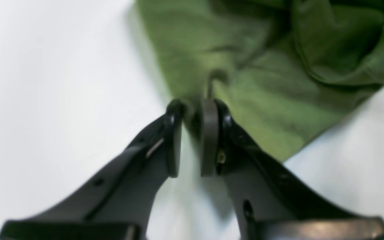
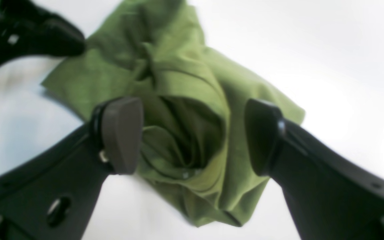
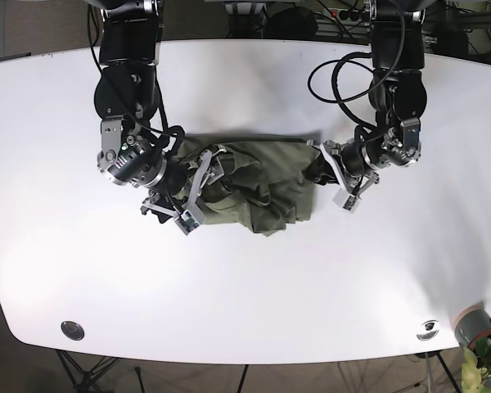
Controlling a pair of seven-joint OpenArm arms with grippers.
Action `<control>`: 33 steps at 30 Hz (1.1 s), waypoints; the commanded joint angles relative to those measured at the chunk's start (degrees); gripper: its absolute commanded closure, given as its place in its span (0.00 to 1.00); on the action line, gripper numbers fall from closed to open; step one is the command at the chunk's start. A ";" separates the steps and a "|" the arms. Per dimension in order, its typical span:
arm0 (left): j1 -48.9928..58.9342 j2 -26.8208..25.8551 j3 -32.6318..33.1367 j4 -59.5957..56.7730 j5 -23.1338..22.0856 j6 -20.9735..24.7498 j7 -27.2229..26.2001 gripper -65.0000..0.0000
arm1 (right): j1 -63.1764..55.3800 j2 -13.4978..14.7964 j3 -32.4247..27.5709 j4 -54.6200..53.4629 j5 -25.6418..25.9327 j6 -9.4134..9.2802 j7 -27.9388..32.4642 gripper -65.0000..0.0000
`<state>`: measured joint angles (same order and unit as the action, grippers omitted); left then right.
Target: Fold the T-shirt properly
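A crumpled green T-shirt [image 3: 262, 187] lies bunched in the middle of the white table [image 3: 245, 286]. My left gripper [image 1: 192, 111] is at the shirt's right edge in the base view [image 3: 321, 168], with its jaws nearly closed and pinching a fold of the green cloth [image 1: 232, 66] at the tips. My right gripper [image 2: 192, 133] is open wide and straddles a rumpled, hollow bunch of the shirt [image 2: 185, 110] at its left end in the base view [image 3: 198, 192]. The left gripper also shows in the right wrist view [image 2: 32, 33], at the shirt's far edge.
Black cables [image 3: 344, 70] loop beside the arm on the right of the base view. Two small metal discs [image 3: 72, 330] [image 3: 428, 327] sit near the table's front edge. A pot with a plant [image 3: 475, 327] stands off the front right corner.
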<state>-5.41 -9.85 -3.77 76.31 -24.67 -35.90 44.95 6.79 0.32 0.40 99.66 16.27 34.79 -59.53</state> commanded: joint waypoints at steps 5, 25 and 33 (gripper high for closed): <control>-1.14 -0.31 2.58 -1.98 -1.05 -0.19 -1.21 0.88 | 2.31 0.43 -0.27 -4.05 0.91 0.25 4.80 0.32; -1.23 -0.04 3.73 -2.34 -1.05 -0.01 -1.21 0.88 | 1.87 -0.62 -0.27 -1.94 -5.15 0.34 9.73 0.92; -1.14 -0.04 3.73 -2.42 -1.05 -0.10 -1.21 0.88 | 1.87 -5.37 -1.06 6.94 -5.15 0.60 2.78 0.92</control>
<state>-5.85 -9.58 0.01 73.36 -26.22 -35.90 43.20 7.46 -3.68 0.05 103.83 10.44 35.03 -57.10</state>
